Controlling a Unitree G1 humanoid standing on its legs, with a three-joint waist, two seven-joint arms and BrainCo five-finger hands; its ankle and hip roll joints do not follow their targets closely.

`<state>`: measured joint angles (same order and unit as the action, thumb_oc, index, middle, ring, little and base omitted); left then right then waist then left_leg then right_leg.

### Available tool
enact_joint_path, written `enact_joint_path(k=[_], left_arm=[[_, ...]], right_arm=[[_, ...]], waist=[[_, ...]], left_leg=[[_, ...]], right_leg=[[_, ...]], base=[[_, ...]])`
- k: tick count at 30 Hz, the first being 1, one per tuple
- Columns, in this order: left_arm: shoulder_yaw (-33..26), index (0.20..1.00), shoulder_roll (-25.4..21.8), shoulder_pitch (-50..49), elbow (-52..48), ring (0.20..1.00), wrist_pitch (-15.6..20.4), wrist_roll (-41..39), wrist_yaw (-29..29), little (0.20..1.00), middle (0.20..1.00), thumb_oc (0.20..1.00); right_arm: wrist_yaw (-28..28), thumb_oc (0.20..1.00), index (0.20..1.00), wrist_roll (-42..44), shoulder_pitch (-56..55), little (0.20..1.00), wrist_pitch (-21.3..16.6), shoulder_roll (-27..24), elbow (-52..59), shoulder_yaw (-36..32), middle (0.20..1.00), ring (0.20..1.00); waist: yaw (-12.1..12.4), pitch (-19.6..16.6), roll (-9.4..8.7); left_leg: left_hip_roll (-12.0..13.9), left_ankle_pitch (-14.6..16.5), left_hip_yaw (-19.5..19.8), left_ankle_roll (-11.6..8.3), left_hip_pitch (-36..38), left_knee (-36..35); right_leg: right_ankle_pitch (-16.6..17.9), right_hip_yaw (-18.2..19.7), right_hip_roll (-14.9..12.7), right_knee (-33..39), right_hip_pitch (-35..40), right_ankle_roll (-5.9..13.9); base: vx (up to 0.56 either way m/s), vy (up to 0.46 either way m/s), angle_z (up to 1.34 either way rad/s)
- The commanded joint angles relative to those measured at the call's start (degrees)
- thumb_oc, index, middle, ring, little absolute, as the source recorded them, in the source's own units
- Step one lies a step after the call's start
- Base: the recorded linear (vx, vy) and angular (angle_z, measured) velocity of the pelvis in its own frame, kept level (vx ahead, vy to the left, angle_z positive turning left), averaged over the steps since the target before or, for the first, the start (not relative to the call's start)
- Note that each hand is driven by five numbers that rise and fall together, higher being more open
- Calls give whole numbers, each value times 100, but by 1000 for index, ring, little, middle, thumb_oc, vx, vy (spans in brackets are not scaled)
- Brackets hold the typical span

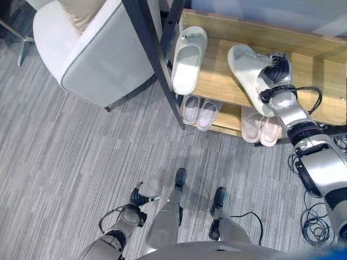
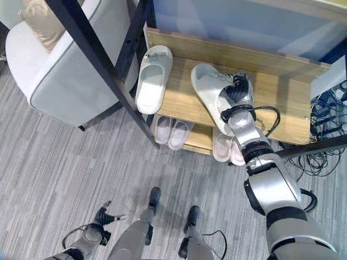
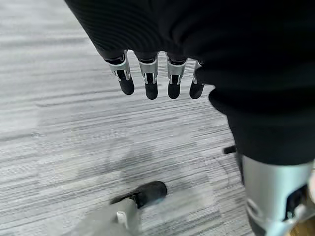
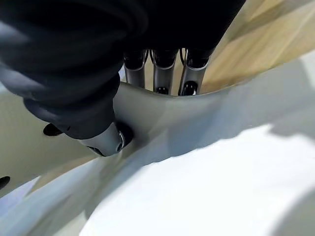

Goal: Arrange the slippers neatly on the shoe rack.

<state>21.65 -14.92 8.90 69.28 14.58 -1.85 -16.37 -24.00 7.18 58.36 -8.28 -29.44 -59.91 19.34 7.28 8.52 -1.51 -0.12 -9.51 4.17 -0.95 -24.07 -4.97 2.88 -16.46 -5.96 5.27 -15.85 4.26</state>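
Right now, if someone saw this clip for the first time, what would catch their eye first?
The right hand stands out first: its fingers and thumb pinch the strap of a white slipper lying askew on the top shelf of the wooden shoe rack. Left of it, a second white slipper lies straight on the same shelf. The left hand hangs open low over the grey floor.

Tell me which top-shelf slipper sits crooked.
The pale slipper gripped by the right hand lies diagonally; the other white rubber slipper, further left, lies nearly straight.
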Motion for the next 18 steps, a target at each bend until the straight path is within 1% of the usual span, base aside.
enact_joint_path(k=[1, 3, 4, 6, 9, 12, 14, 15, 18], left_arm=[[-102, 1000, -9, -273, 297, 1000, -90, -191, 1, 1000, 1000, 1000], [-152, 1000, -37, -275, 309, 1000, -138, -259, 16, 1000, 1000, 1000], [-152, 1000, -38, -276, 308, 1000, -138, -259, 16, 1000, 1000, 1000], [-164, 1000, -49, -247, 330, 1000, -166, -300, 32, 1000, 1000, 1000], [-190, 1000, -60, -197, 372, 1000, -219, -330, 31, 1000, 1000, 1000], [-148, 1000, -52, -133, 409, 1000, -246, -345, 11, 1000, 1000, 1000], [-134, 1000, -54, -129, 416, 1000, -243, -341, 4, 1000, 1000, 1000], [-112, 1000, -71, -98, 424, 1000, -232, -352, -18, 1000, 1000, 1000], [-82, 1000, -84, -81, 450, 1000, -234, -349, -22, 1000, 1000, 1000]], right_arm=[[-131, 200, 200, 442, 23, 200, -294, -211, 291, -169, 200, 200], [-176, 200, 200, 710, -12, 200, -266, 71, 435, -352, 200, 200], [-177, 200, 200, 710, -13, 200, -265, 73, 436, -352, 200, 200], [-241, 200, 200, 847, 61, 200, -253, 235, 345, -452, 200, 200], [-217, 200, 200, 1088, 157, 200, -247, 504, 380, -515, 200, 200], [-350, 200, 200, 1265, 353, 200, -216, 808, 169, -620, 200, 200], [-364, 200, 200, 1310, 408, 200, -210, 848, 83, -640, 200, 200], [-401, 200, 200, 1474, 578, 200, -189, 901, -165, -698, 200, 200], [-389, 200, 200, 1590, 766, 200, -129, 941, -453, -682, 200, 200]], waist=[[159, -99, -186], [104, -115, -246], [104, -113, -248], [100, -111, -276], [85, -120, -340], [118, -129, -388], [122, -132, -394], [153, -142, -407], [188, -145, -430]], left_leg=[[31, 364, 79, -460, 214, -3], [36, 405, 42, -425, 286, -3], [36, 406, 41, -424, 289, -3], [20, 429, 29, -397, 341, -3], [7, 461, -5, -372, 400, -3], [-10, 475, -3, -345, 406, -3], [-21, 478, 1, -338, 401, -3], [-44, 480, 8, -330, 381, -3], [-60, 480, 14, -322, 372, -3]], right_leg=[[179, 207, -540, -27, 81, 578], [191, 242, -540, -27, 123, 583], [191, 243, -540, -27, 126, 583], [189, 259, -534, -27, 177, 580], [195, 277, -552, -27, 238, 578], [220, 293, -559, -27, 240, 579], [224, 288, -567, -27, 241, 582], [249, 280, -584, -27, 232, 589], [258, 282, -589, -27, 225, 592]], base=[[-26, 45, -3], [-17, 40, -7], [-5, 32, -9], [-10, 28, -5], [-19, 38, 1], [-23, 32, -3], [-9, 19, 2], [-17, 36, 4], [-14, 29, 0]])
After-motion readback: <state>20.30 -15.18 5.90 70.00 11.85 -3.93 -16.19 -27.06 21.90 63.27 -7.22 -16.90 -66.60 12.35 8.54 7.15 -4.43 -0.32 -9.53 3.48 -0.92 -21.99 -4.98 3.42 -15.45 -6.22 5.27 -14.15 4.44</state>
